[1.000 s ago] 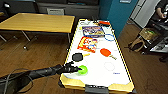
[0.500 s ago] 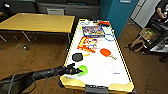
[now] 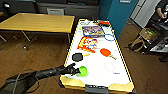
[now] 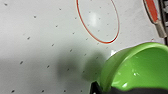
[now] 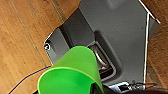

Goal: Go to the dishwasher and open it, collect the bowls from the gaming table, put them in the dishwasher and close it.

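Left gripper point(image 3: 76, 71) closed on rim of green bowl point(image 3: 83, 71), over near end of gaming table point(image 3: 100, 75). Black paddle point(image 3: 77, 57) just beyond it. Second green bowl point(image 5: 71, 72) clamped in right gripper above wooden floor point(image 5: 22, 37).

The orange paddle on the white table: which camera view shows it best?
The head view: the whole orange paddle lies on the gaming table, handle included. The left wrist view catches just its edge.

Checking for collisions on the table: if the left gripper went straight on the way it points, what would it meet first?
The left gripper already sits at the green bowl; past that comes bare white gaming table, probably nothing before the far edge, though depth is unclear.
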`<state>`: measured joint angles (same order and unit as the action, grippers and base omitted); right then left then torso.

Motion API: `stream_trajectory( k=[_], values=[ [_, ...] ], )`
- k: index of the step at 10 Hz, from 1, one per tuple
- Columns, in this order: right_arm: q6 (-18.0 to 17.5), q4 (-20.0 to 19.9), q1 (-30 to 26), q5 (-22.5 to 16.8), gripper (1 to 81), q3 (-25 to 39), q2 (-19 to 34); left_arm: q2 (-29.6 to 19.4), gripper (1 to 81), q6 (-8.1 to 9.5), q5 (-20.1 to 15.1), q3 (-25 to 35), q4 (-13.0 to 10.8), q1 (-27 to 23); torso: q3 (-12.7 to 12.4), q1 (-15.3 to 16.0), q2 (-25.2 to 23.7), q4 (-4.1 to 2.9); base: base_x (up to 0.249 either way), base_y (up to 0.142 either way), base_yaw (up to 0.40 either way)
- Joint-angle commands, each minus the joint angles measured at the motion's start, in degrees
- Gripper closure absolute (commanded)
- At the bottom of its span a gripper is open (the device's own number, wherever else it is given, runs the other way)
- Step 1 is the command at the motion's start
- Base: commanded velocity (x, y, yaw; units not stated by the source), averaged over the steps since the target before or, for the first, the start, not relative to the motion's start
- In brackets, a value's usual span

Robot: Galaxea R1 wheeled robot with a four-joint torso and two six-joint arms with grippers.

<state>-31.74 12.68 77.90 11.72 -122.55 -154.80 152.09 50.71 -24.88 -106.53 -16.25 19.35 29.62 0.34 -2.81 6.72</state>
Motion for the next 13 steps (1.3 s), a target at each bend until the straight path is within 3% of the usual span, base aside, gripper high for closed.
stream_trajectory(
  k=[1,2,4,8,9,13],
  values=[
    [-0.1,0.9,-0.9,-3.4,81.1,-0.7,0.4,2.5,81.1,0.0,-5.7,0.4,-4.3,-3.9,0.0,0.0,0.0,0.0,0.0,0.0,0.0],
    [-0.3,0.9,-0.9,-3.4,81.1,-1.5,0.1,3.1,81.1,0.26,-6.7,-0.1,-7.0,-2.7,0.0,0.0,0.0,0.0,0.0,0.0,0.0],
    [-0.4,0.9,-0.9,-3.5,81.1,-3.0,-0.8,0.9,81.1,0.53,-6.3,2.5,-7.7,-2.7,0.0,0.0,0.0,0.0,0.0,0.0,0.0],
    [-0.5,0.9,0.2,-3.8,81.1,-0.5,0.6,-12.9,81.1,0.53,-4.7,25.5,-8.2,-7.0,0.0,0.0,0.0,0.0,0.0,0.0,0.0],
    [-0.5,0.9,0.5,-3.8,81.1,0.0,0.9,-16.4,81.1,0.44,-4.8,30.1,-8.4,-6.7,-2.1,0.0,0.0,0.0,0.0,0.0,0.0],
    [0.1,1.0,1.3,-3.8,81.1,-0.2,0.9,-29.7,81.1,0.44,-4.7,42.6,-13.8,0.2,-6.6,0.0,0.0,0.0,0.0,0.0,0.0]
  ],
)
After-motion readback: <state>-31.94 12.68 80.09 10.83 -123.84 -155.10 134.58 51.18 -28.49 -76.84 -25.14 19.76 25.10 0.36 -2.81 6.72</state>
